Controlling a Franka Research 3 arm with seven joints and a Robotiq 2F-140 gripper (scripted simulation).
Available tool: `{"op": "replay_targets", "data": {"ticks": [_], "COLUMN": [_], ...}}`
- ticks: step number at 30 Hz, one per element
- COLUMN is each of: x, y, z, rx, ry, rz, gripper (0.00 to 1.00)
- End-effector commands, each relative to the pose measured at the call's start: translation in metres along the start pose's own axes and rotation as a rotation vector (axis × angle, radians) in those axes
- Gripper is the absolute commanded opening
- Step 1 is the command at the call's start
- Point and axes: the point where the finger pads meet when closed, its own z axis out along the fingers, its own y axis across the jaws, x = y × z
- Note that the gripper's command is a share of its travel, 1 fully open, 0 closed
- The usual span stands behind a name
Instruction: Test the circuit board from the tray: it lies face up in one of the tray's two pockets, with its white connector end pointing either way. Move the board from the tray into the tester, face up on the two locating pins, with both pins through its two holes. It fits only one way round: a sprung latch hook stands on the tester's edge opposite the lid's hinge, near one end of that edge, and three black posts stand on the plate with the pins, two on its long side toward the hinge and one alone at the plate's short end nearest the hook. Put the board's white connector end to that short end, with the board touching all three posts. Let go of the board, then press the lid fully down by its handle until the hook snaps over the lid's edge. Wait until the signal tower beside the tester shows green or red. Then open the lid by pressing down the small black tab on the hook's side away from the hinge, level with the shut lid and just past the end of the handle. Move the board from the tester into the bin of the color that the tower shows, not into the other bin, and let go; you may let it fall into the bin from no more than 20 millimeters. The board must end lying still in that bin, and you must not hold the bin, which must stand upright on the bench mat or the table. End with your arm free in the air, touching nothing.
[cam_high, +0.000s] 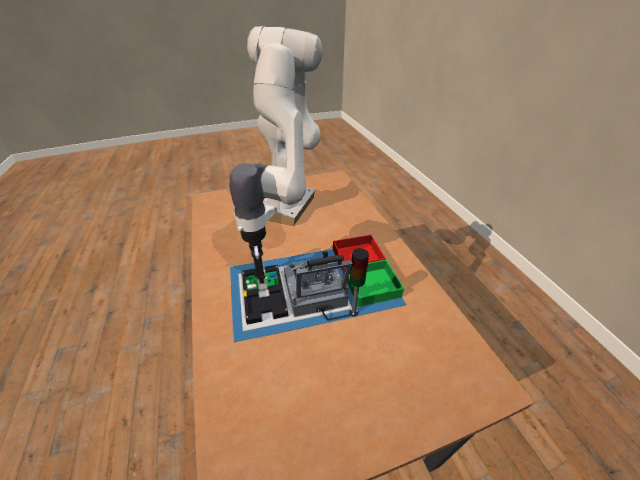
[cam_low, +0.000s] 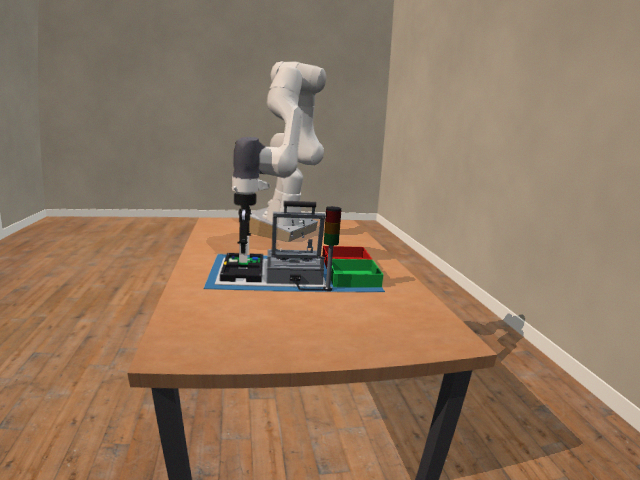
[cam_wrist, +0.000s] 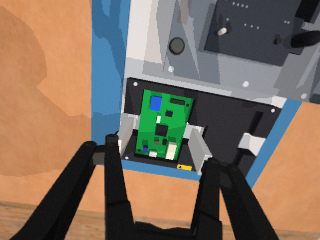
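Observation:
The green circuit board (cam_wrist: 164, 123) lies face up in the black tray's (cam_high: 264, 300) pocket nearest the arm's base. Its white connector end points away from the tester, and a blue part sits at its other end. The board also shows in the top view (cam_high: 261, 281). My gripper (cam_wrist: 161, 130) is open, low over the tray, with one finger on each long side of the board and apart from it. It also shows in the exterior view (cam_low: 242, 253). The tester (cam_high: 317, 288) stands beside the tray with its lid (cam_low: 295, 227) raised.
The signal tower (cam_high: 359, 268) stands by the tester's front corner, with no lamp plainly lit. The red bin (cam_high: 358, 246) and green bin (cam_high: 379, 283) sit beyond it. The tray's second pocket (cam_high: 268, 307) holds nothing. All stand on the blue mat.

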Motion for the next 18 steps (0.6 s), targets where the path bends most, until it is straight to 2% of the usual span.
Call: {"op": "replay_targets", "data": {"ticks": [1, 18], "x": [-0.001, -0.001], "y": [0.0, 0.0], "z": [0.002, 0.014], "rx": [-0.001, -0.001], "ry": [-0.001, -0.001], "rz": [-0.002, -0.002], "gripper": [0.58, 0.58]}}
